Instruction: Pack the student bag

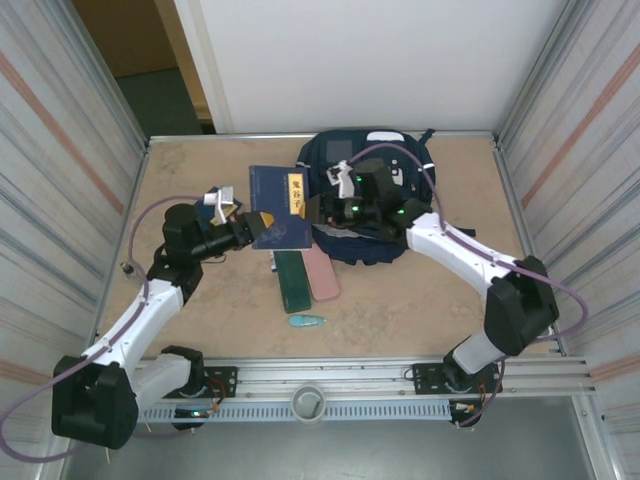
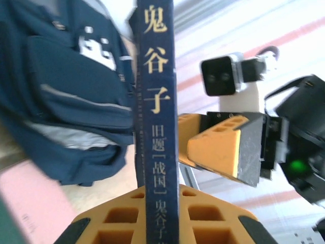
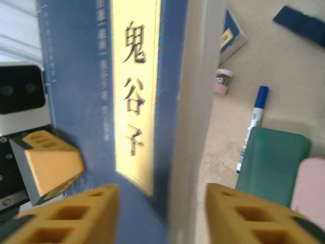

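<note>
Nearest on the table [image 1: 200, 300] lies a small teal object [image 1: 307, 321]. Behind it a green case [image 1: 293, 282] and a pink case [image 1: 322, 272] lie side by side. Above their far ends a dark blue book [image 1: 280, 200] is held upright. The left gripper [image 1: 258, 228] is closed on the book's left edge, with both pads pressing it. The right gripper [image 3: 162, 203] stands at the book's right edge with jaws wide, one finger [image 3: 244, 213] apart from the cover. The student bag [image 2: 71, 91] lies at the far middle of the table, just right of the book.
</note>
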Action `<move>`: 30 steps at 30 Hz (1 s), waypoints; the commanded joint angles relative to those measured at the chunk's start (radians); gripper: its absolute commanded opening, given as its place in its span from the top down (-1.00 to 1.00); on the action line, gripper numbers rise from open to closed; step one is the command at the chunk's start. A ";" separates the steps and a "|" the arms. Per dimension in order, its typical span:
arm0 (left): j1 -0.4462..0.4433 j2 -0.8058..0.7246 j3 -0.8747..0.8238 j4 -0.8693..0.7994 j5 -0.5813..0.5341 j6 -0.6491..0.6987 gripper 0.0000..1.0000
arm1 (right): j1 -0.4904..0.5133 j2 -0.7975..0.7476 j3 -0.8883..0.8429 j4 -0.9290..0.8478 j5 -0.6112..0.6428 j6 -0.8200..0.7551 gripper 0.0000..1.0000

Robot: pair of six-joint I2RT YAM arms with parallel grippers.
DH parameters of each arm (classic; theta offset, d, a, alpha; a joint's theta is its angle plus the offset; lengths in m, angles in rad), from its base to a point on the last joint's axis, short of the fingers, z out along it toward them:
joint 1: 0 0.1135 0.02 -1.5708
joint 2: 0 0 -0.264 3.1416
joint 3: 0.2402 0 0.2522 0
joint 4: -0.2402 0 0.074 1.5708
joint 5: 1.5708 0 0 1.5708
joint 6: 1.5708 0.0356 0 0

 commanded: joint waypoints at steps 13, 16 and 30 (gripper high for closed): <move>-0.192 0.289 0.217 0.498 0.080 -0.141 1.00 | -0.129 -0.271 -0.246 0.398 -0.281 0.130 -0.34; -0.194 0.337 0.249 0.432 0.048 -0.105 0.92 | -0.181 -0.302 -0.265 0.409 -0.252 0.173 0.38; -0.283 0.589 0.596 -0.419 -0.365 1.038 -0.40 | -0.587 -0.438 -0.122 -0.304 0.079 -0.070 1.00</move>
